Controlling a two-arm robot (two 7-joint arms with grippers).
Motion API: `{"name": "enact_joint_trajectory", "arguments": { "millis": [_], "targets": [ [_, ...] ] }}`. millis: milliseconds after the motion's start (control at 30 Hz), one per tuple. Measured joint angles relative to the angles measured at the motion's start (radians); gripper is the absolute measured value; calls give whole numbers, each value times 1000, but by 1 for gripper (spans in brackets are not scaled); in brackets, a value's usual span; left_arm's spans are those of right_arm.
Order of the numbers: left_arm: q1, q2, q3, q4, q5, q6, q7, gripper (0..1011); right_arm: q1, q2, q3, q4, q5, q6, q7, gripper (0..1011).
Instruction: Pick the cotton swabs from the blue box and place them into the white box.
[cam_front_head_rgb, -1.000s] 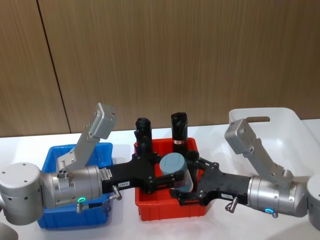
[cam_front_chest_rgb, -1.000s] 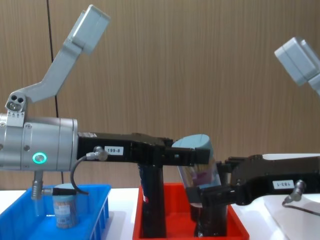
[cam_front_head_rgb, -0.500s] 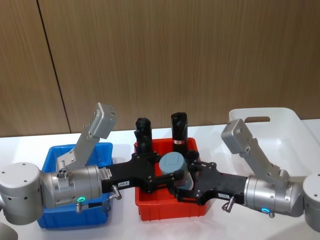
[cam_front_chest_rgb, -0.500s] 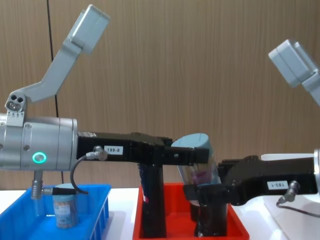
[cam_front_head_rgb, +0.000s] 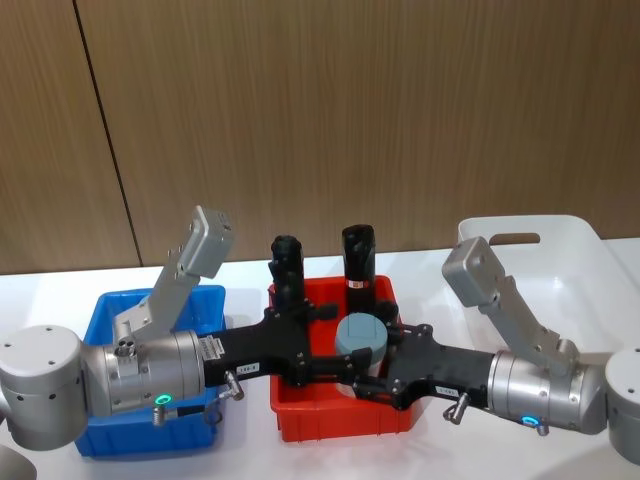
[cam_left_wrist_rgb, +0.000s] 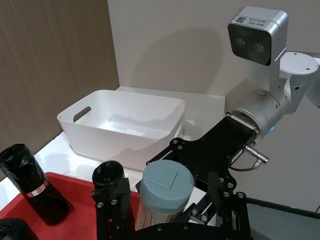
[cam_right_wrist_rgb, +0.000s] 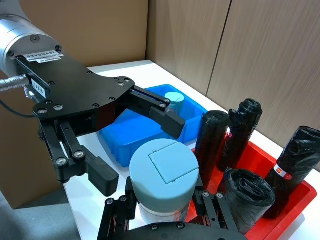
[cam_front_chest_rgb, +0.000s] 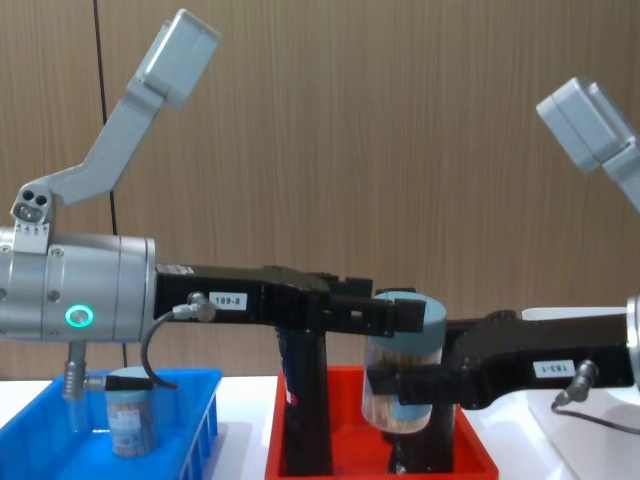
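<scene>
my right gripper (cam_front_chest_rgb: 398, 384) is clamped round the clear body of a cotton swab tub (cam_front_head_rgb: 360, 337), holding it upright in the air above the red tray (cam_front_head_rgb: 338, 422), roughly over the tray's middle. grey-blue lid faces up, and you can see the swab sticks through the side. my left gripper (cam_front_head_rgb: 340, 338) reaches in over the tray from its left side with the fingers spread wide, one on either side of the tub at about lid height. the right wrist view shows clear space between them and the tub, so that one isn't gripping anything. black tubes (cam_front_head_rgb: 357, 256) stand in the back part of the tray, behind the tub. the blue box (cam_front_head_rgb: 140, 442) sits just left of the tray with a second tub (cam_front_chest_rgb: 130, 412) standing in it. the white box (cam_front_head_rgb: 560, 232) is off to the tray's right.
</scene>
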Motion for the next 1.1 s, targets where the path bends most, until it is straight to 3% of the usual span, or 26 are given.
{"name": "enact_joint_trajectory", "arguments": {
  "millis": [100,600,1100],
  "targets": [
    [0,0,0,0,0,0,0,1004,-1,2,-1,-2,2,1,-2,633],
    [0,0,0,0,0,0,0,1004,-14,26,8,-15,22,2,-21,633],
    [0,0,0,0,0,0,0,1004,-33,102,82,-35,93,-27,-116,633]
  ]
}}
